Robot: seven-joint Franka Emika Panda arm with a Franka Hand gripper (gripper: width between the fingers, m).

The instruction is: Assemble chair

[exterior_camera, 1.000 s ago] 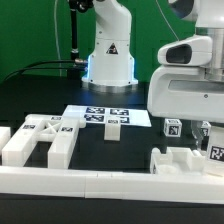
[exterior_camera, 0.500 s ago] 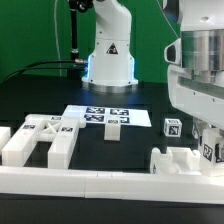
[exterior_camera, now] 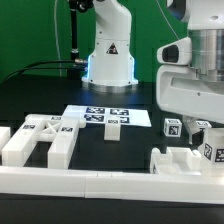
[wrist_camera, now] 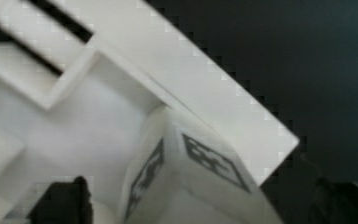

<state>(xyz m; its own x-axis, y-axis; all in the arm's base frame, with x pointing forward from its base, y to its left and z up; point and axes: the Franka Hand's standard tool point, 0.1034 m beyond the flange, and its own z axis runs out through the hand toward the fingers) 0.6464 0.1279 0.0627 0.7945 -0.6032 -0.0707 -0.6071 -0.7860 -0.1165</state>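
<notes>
My gripper [exterior_camera: 204, 132] hangs low over the white chair parts at the exterior view's right; one finger shows below its big white hand there. In the wrist view my gripper [wrist_camera: 197, 206] is open, with dark fingers [wrist_camera: 66, 203] on either side of a white tagged chair part [wrist_camera: 194, 160] with space left on both sides of it. They do not touch it. That part [exterior_camera: 212, 151] rests by a low white chair piece [exterior_camera: 180, 161]. A large white frame-like chair part [exterior_camera: 40, 140] lies at the left. A small white block [exterior_camera: 113, 127] stands in front of the marker board [exterior_camera: 92, 112].
The robot's white base [exterior_camera: 108, 55] stands at the back centre. A small tagged cube [exterior_camera: 172, 127] sits behind the right-hand parts. A long white rail [exterior_camera: 90, 183] runs along the table's front edge. The wrist view is blurred.
The hand turned above the right-hand parts half a second ago and has now partly turned back. The tagged part has stayed at about the same height on the table.
</notes>
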